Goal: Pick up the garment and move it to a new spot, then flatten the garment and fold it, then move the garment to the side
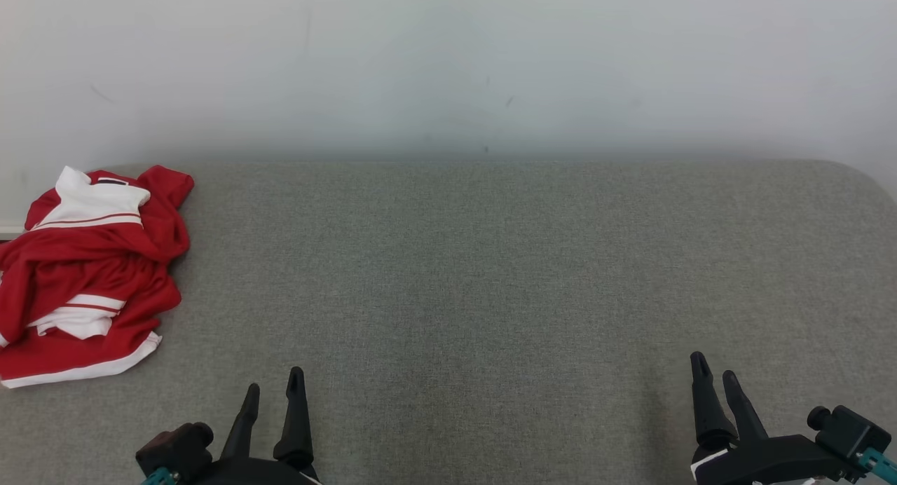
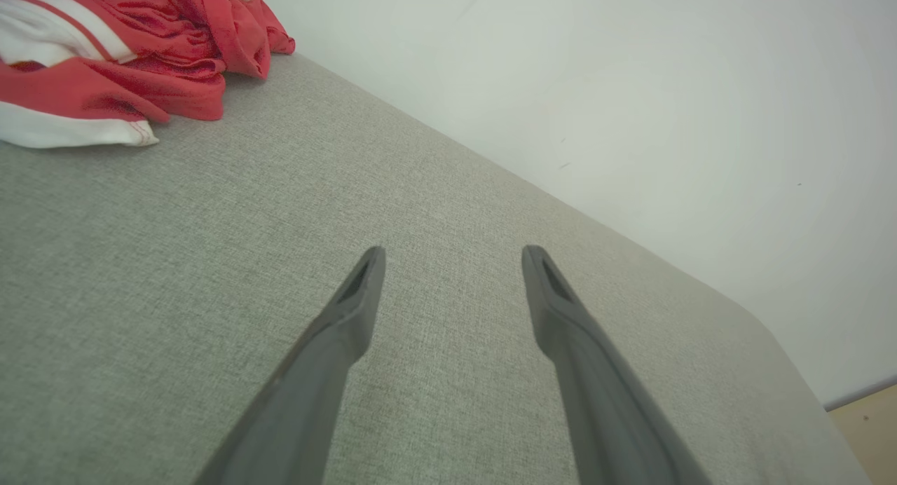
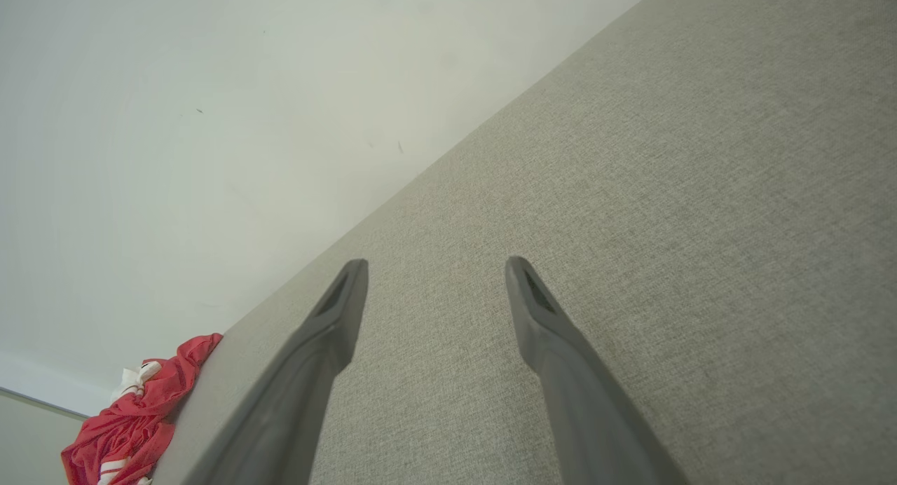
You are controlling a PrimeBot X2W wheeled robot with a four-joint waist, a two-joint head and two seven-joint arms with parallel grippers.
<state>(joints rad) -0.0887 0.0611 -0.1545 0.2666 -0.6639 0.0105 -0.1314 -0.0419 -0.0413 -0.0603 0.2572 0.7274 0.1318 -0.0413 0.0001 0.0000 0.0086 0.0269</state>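
We see our left gripper (image 1: 274,380), two long tapered matte-black fingers (image 1: 295,415) on a blocky black base (image 1: 175,448) with a teal fitting (image 1: 160,476) at its left edge. Our right gripper (image 1: 713,366) looks alike, adding a white patch (image 1: 708,462). Each dark grey fingertip (image 2: 366,280) bears a narrow slot.

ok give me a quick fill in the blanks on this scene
The crumpled red and white garment lies at the ____ end of the grey fabric-covered table, by the robot's own sides.
The left gripper has its jaws ____.
The right gripper holds ____.
Behind the table stands a plain ____ wall.
Missing words: left; open; nothing; white.
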